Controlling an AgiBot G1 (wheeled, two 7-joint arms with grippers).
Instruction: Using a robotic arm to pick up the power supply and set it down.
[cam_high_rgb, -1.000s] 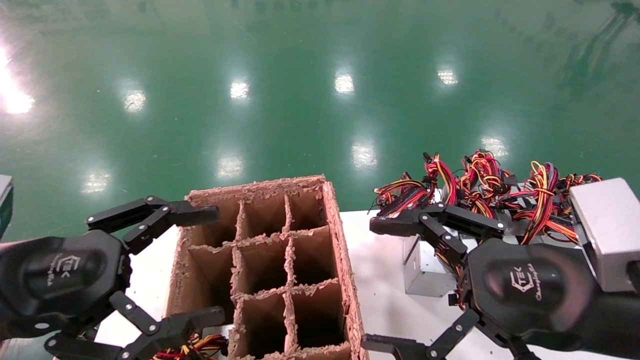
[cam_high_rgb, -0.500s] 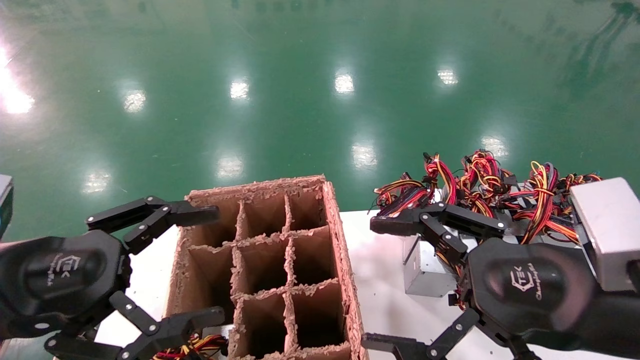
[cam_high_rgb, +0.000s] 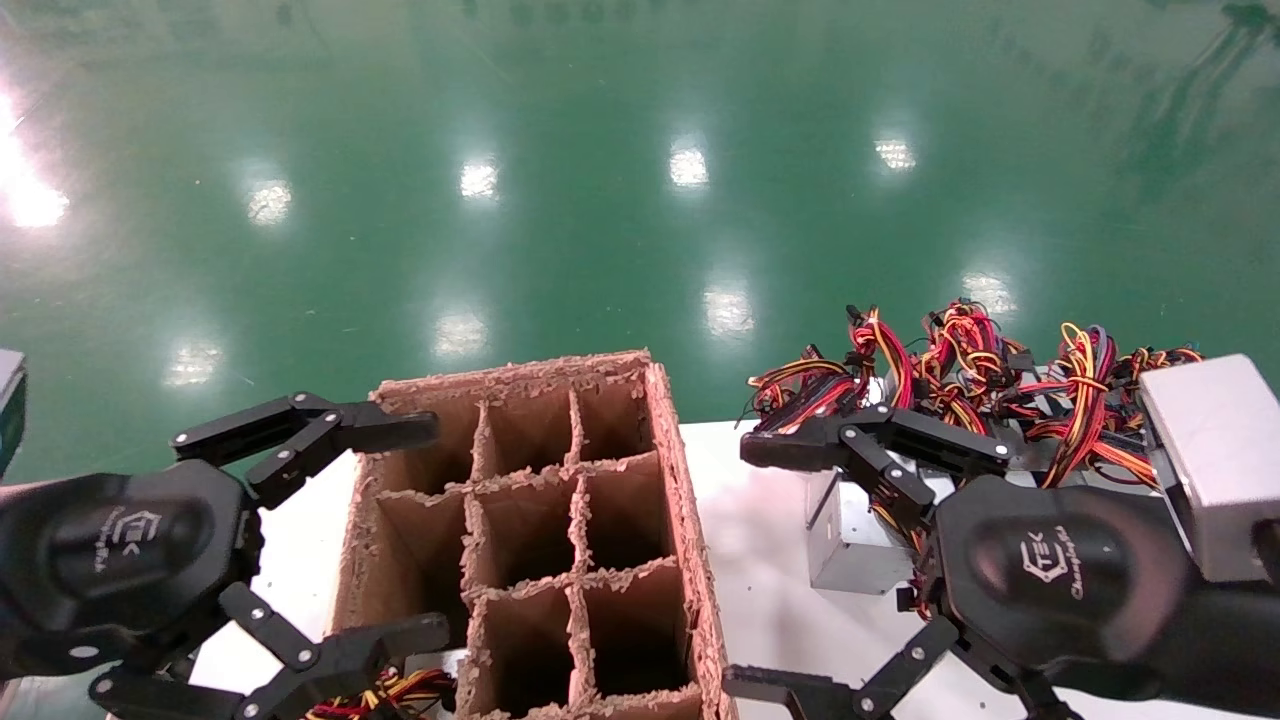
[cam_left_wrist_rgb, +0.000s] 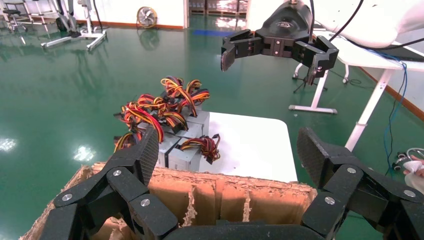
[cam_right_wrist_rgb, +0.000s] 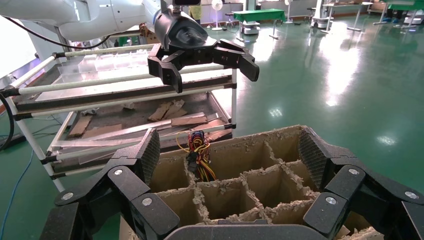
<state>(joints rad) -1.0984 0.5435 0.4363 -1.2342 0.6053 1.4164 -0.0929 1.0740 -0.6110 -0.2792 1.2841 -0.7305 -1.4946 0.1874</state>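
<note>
Several silver-grey power supplies with red, yellow and black wires (cam_high_rgb: 960, 370) lie on the white table (cam_high_rgb: 760, 560) at the right. One power supply (cam_high_rgb: 850, 548) sits just beyond my right gripper (cam_high_rgb: 742, 568), which hangs open above the table with nothing in it. My own pale camera housing shows beside that wrist. The left wrist view shows the same cluster (cam_left_wrist_rgb: 186, 152) past the cardboard box. My left gripper (cam_high_rgb: 435, 530) stands open and empty at the box's left side. One wire bundle (cam_right_wrist_rgb: 199, 150) sticks out of a box cell.
A brown cardboard box with dividers (cam_high_rgb: 690, 520) stands between the two grippers. Green floor lies beyond the table's far edge. A tube-frame rack (cam_right_wrist_rgb: 125, 100) with scraps stands behind the left arm, and a white table leg (cam_left_wrist_rgb: 372, 102) behind the right.
</note>
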